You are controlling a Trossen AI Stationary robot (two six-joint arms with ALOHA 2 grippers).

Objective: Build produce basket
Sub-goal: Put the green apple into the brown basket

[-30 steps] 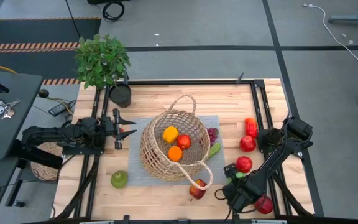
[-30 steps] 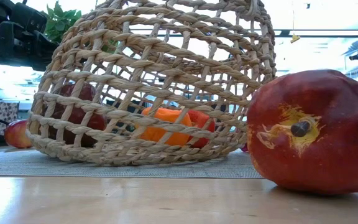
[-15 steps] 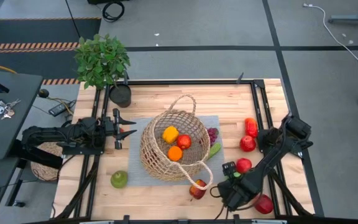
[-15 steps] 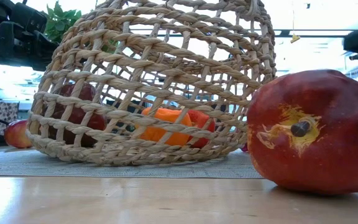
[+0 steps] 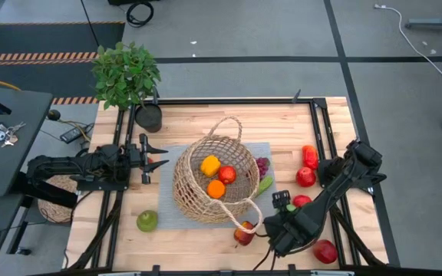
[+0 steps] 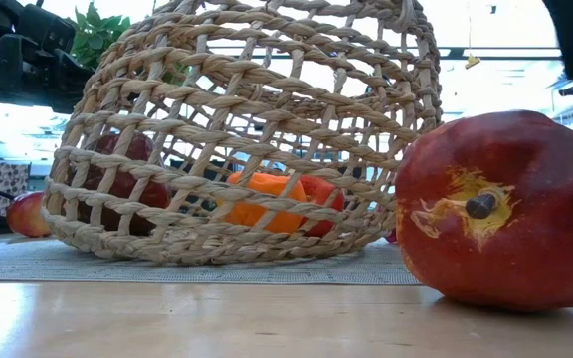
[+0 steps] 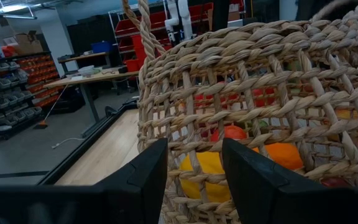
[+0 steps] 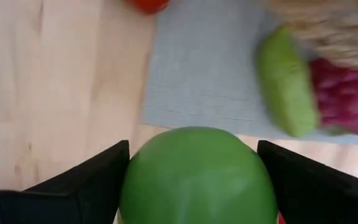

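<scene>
The woven basket stands on a grey mat and holds a yellow pepper, a red apple and an orange. Purple grapes and a green pear lie on the mat by the basket's right side. My right gripper hangs above the table right of the basket's near handle, shut on a green apple. At the table's left, my left gripper waits level, pointing at the basket, its fingers a little apart with nothing between them. My right gripper pinches the green apple by two opposite sides between its two fingers. The fingers point steeply down from above. The apple is lifted clear of the table, above the wood near the mat's edge.
Loose produce lies around: two red apples, a red pepper, a pomegranate, a red-yellow apple by the basket's near handle, and a green apple at the near left. A potted plant stands at the far left corner.
My right gripper has risen with the green apple and drifted toward the basket, rolling a little. The apple stays between its fingers, now higher above the table. The pomegranate near the table's front right shows more fully now.
</scene>
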